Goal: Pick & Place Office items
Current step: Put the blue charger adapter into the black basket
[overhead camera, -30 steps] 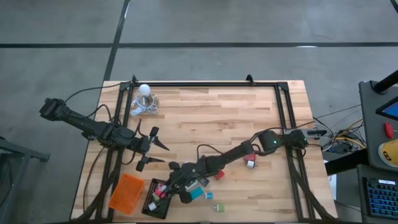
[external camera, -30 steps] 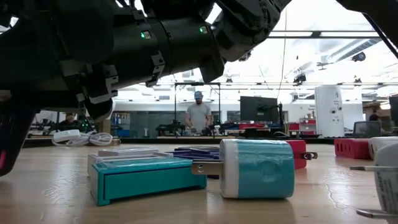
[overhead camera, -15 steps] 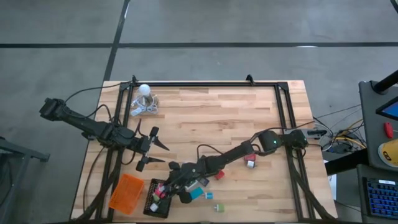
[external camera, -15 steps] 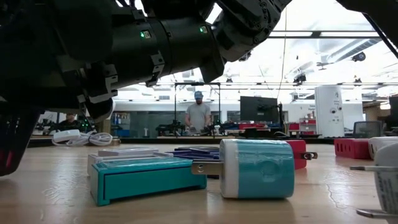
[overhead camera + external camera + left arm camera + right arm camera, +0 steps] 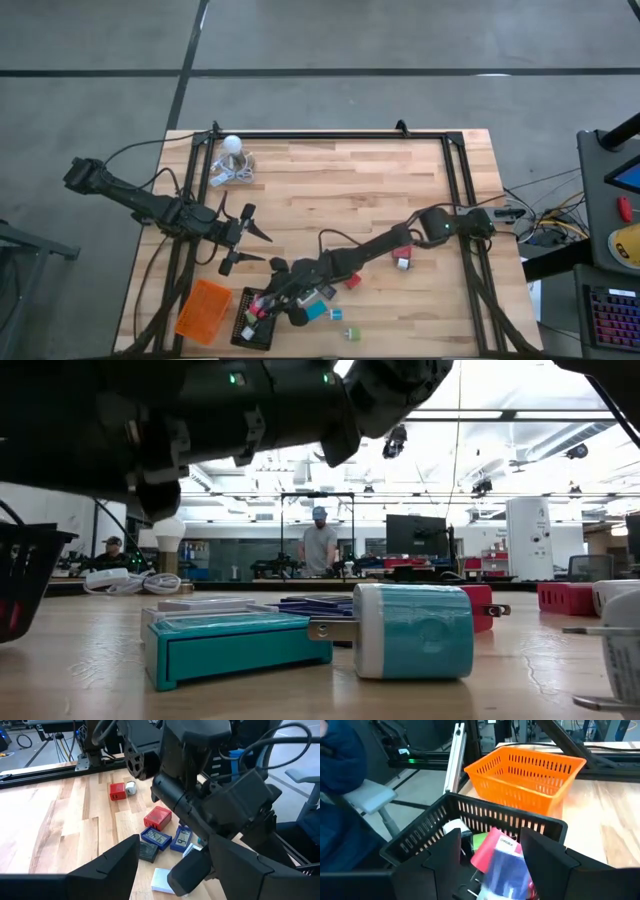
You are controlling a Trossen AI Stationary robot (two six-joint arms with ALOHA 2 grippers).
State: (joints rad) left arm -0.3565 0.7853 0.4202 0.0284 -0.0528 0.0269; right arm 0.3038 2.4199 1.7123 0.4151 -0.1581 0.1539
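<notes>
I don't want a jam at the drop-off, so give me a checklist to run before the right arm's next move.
1. Right end effector over the black tray: ok.
2. Blue-and-pink item released into that tray: cannot tell, it is blurred.
3. Left end effector open, empty, away from both trays: ok.
4. Orange tray upright beside the black one: ok.
5. Table cleared of items: not ok; the red block and teal charger lie out.

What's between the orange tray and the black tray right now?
Nothing: in the high view the orange tray and black tray sit side by side with only a thin strip of bare table between them.
</notes>
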